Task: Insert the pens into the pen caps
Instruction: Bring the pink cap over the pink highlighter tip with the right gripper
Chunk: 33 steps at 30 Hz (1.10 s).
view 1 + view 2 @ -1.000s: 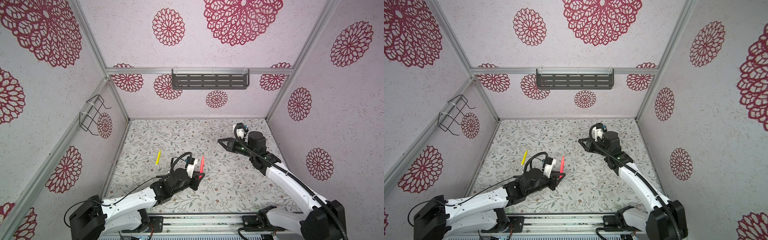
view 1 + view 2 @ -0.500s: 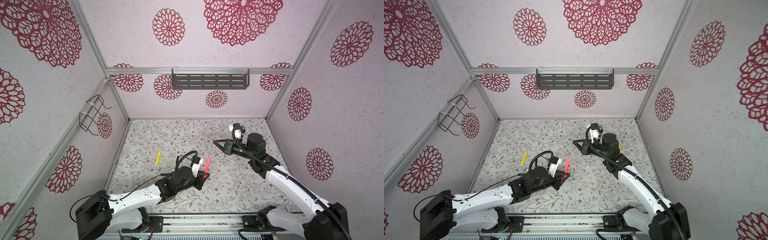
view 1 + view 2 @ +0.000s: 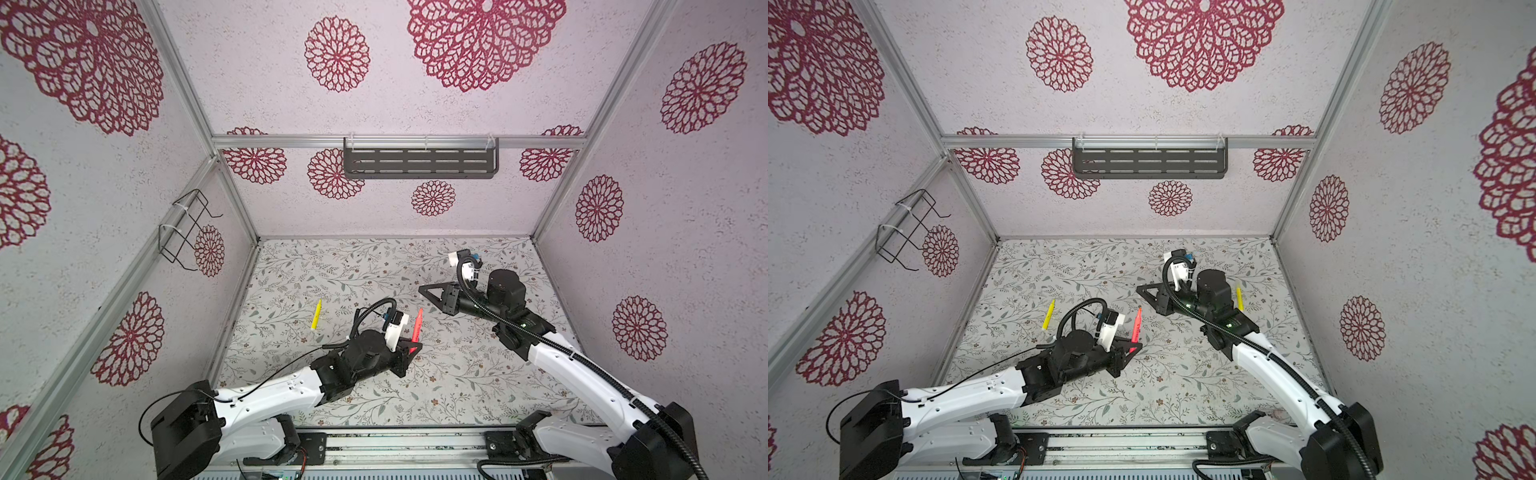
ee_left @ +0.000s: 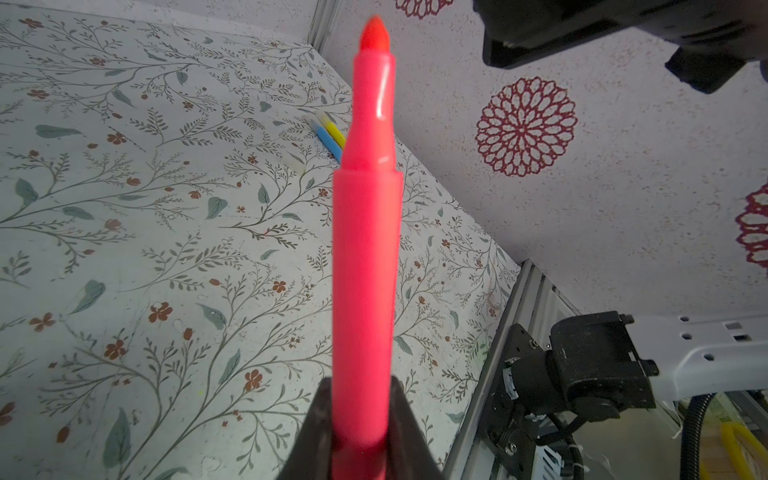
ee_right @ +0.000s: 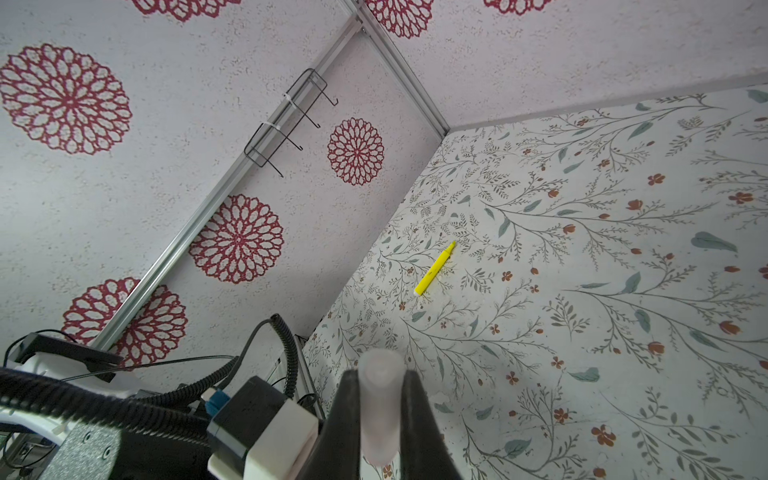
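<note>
With the left gripper pinching the red-pink pen tip-up at mid-frame in a top view and the right gripper clamping a translucent pen cap just upper right, align their axes before pushing.

Uncapped red pen w/ tip up
</note>
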{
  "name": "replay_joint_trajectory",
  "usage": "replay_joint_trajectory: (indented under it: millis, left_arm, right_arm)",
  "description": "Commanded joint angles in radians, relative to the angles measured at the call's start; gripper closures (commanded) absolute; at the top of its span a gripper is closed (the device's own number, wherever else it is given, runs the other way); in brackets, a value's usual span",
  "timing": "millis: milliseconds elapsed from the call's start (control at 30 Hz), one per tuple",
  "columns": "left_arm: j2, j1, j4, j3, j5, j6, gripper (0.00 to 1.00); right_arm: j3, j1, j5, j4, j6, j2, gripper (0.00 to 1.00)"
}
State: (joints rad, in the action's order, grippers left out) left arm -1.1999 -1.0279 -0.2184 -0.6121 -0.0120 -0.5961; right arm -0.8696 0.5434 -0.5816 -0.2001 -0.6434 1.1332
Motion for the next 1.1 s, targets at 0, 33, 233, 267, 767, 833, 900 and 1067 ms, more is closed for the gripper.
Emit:
replay_joint_trajectory:
  millis: [0,33,233,267,767,833,900,1067]
  left_arm:
    - [0.021,-0.006,-0.011,-0.013,0.001,0.007,1.0]
    - [0.025,-0.006,-0.012,-0.011,0.001,0.006,1.0]
    - [0.039,-0.006,-0.012,-0.006,0.0,0.007,1.0]
    - [0.039,-0.006,-0.011,-0.006,-0.001,0.007,1.0]
    - [0.068,-0.008,-0.012,0.008,-0.006,0.002,1.0]
    - [0.073,-0.008,-0.012,0.011,-0.006,0.002,1.0]
    - [0.078,-0.008,-0.012,0.012,-0.008,0.002,1.0]
    - [0.085,-0.008,-0.013,0.017,-0.011,0.001,1.0]
  right_arm:
    - [0.02,0.018,-0.02,-0.074,0.028,-0.051,1.0]
    - [0.024,0.021,-0.018,-0.074,0.029,-0.056,1.0]
    - [0.035,0.029,0.002,-0.062,0.034,-0.074,1.0]
    - [0.036,0.029,0.003,-0.06,0.035,-0.075,1.0]
    - [0.062,0.039,0.022,-0.081,0.023,-0.081,1.0]
    - [0.065,0.042,0.023,-0.083,0.022,-0.084,1.0]
    - [0.072,0.044,0.022,-0.093,0.016,-0.085,1.0]
    - [0.075,0.058,0.014,-0.11,0.008,-0.093,1.0]
